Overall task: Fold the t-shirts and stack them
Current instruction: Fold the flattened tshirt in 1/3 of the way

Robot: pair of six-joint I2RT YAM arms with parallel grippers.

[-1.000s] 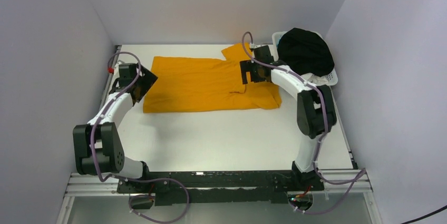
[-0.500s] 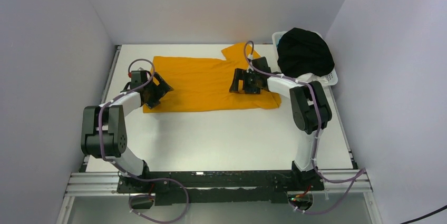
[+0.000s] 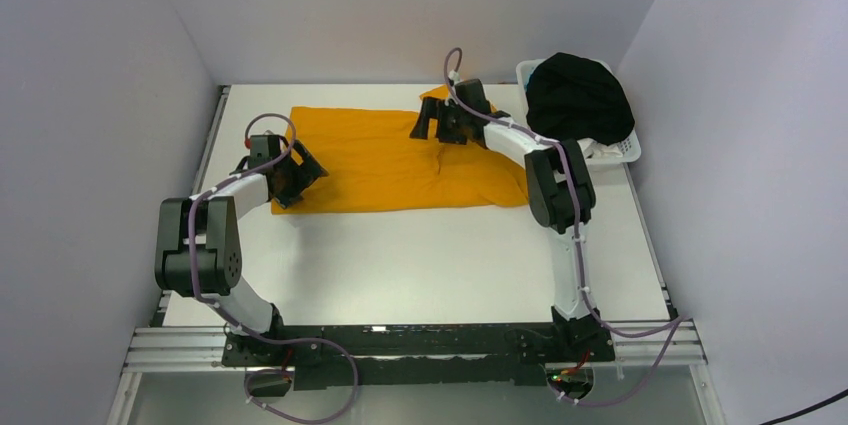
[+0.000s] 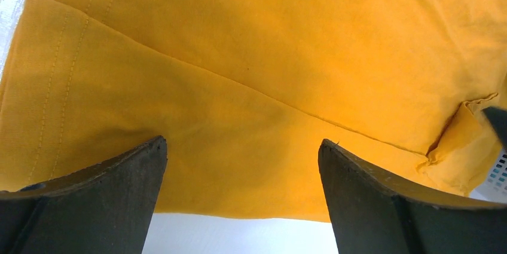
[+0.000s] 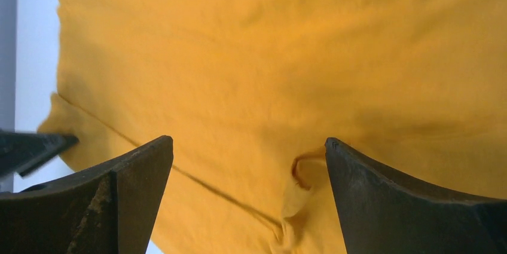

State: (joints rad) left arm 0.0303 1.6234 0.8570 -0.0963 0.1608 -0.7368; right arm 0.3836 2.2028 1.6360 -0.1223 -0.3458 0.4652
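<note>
A mustard-orange t-shirt point(image 3: 380, 160) lies spread flat across the back of the table, its hem to the left and its sleeves to the right. My left gripper point(image 3: 303, 169) is open and low over the shirt's left front corner. In the left wrist view point(image 4: 242, 152) the jaws straddle the shirt's near edge point(image 4: 239, 206). My right gripper point(image 3: 428, 125) is open over the shirt's far right part. In the right wrist view point(image 5: 248, 152) a puckered fold point(image 5: 296, 188) lies between the jaws. A black t-shirt point(image 3: 580, 95) is heaped in the basket.
The white plastic basket point(image 3: 627, 150) stands at the back right corner, against the right wall. Grey walls close in the table on the left, back and right. White tabletop point(image 3: 420, 255) shows in front of the shirt.
My right gripper has moved from the shirt's right middle to its far edge, leftward and back. My left gripper moved right onto the shirt's left corner, then held there.
</note>
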